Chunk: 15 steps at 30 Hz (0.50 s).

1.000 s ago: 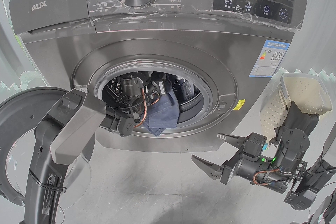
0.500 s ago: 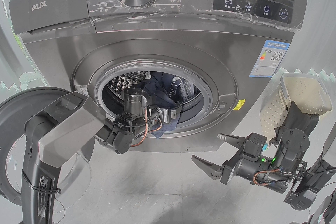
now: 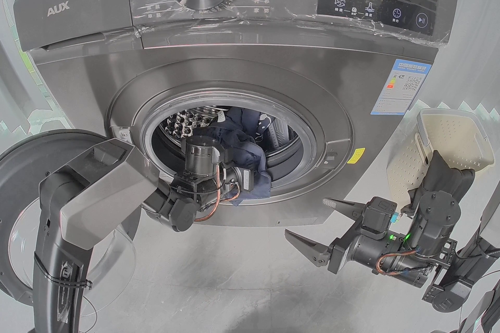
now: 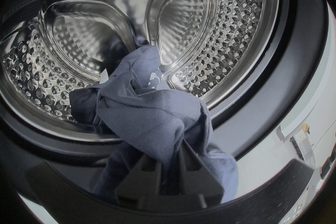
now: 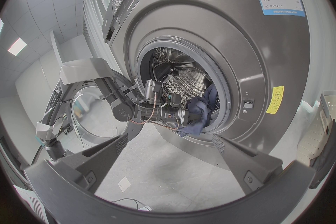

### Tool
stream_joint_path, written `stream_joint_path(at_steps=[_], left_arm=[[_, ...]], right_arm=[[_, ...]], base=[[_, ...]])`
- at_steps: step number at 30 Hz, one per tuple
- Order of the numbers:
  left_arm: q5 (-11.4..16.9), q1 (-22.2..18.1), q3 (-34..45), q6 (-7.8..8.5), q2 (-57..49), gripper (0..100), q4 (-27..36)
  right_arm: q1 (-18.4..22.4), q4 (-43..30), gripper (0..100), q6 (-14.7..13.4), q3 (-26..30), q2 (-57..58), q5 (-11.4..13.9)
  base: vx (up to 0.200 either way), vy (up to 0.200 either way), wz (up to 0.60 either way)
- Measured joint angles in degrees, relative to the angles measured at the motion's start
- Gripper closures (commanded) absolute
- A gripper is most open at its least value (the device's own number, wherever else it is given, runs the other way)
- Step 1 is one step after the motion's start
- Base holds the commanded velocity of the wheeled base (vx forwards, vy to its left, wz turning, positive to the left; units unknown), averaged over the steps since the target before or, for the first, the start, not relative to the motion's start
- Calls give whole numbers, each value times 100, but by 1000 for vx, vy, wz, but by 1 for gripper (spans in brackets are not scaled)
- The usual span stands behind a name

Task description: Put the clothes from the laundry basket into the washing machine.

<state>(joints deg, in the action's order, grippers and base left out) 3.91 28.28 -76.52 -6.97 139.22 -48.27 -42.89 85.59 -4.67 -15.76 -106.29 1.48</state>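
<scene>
Washing machine (image 3: 234,63): front loader. Its round door (image 3: 31,178) is swung fully open to the left of the door opening (image 3: 317,141).

Laundry basket (image 3: 458,136): cream, perforated, to the right of the door opening and well apart from it.

Blue garment (image 3: 245,152): bunched across the lower lip of the door opening. The greater part lies just inside the drum (image 4: 105,35), and one fold hangs outward over the lip.

Left gripper (image 4: 170,168): at the lower lip of the door opening, its fingers (image 4: 196,172) closed on a fold of the garment. The cloth lies ahead of the fingers, toward the back of the drum, which is straight along the gripper's line.

Right gripper (image 3: 307,219): low, below and to the right of the door opening, fingers spread and holding nothing.

Assessment: the left arm is the nearer one. The next move would need to carry the garment deeper before release, or the hanging fold may stay on the lip.
</scene>
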Motion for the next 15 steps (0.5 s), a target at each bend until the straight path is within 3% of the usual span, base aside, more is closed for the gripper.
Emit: stream_joint_path(at_steps=[4,10,15], left_arm=[[-90,7,-341,-104,48,100,7],[-614,-34,-1397,-618,251,100,-90],[-917,-135,-2180,-796,486,100,-129]], right_arm=[[2,0,0,0,-9,0,0],[2,0,0,2,-17,0,0],[4,0,0,0,-27,0,-2]], base=[[0,0,0],[0,0,0],[0,0,0]])
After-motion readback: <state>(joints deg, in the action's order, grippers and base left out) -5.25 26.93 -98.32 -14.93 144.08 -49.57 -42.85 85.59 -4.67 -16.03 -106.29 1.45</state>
